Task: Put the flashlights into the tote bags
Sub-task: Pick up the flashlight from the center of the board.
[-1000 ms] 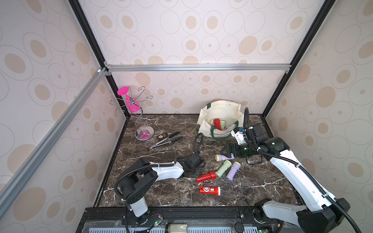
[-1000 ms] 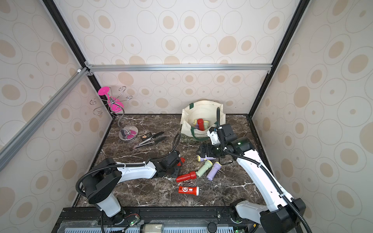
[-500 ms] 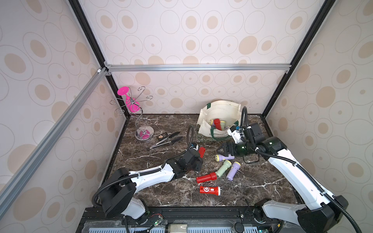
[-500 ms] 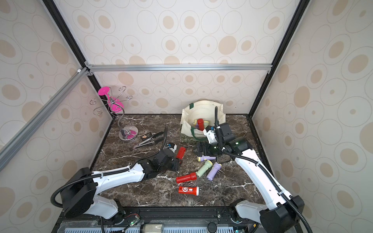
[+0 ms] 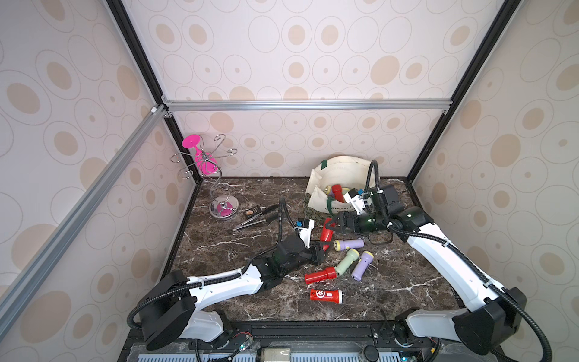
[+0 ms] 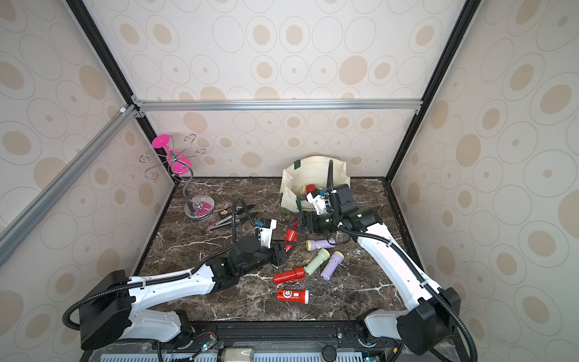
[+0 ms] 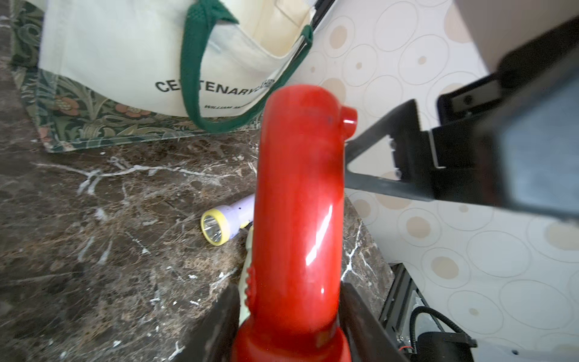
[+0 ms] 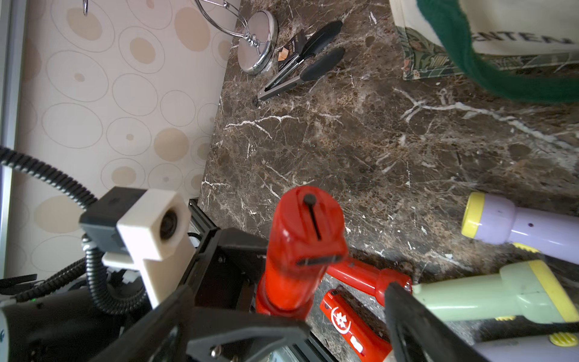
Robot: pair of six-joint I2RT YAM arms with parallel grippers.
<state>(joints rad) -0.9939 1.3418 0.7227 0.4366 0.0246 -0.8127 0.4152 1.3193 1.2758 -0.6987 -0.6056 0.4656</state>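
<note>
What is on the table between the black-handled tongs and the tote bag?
Nothing. In the right wrist view, the table between the tongs and the tote bag is bare marble.

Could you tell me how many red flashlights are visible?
4: one red flashlight in the left gripper, two on the table, one in the tote bag; more may hide inside.

The cream tote bag [image 5: 341, 167] with green handles stood open, some flashlights [image 5: 337, 191] inside. The lifted red flashlight [image 5: 326, 233] was tilted just before it. Two lilac flashlights [image 5: 349, 243], one pale green flashlight [image 5: 346, 262] and two red flashlights [image 5: 319, 275] lay nearby.
</note>
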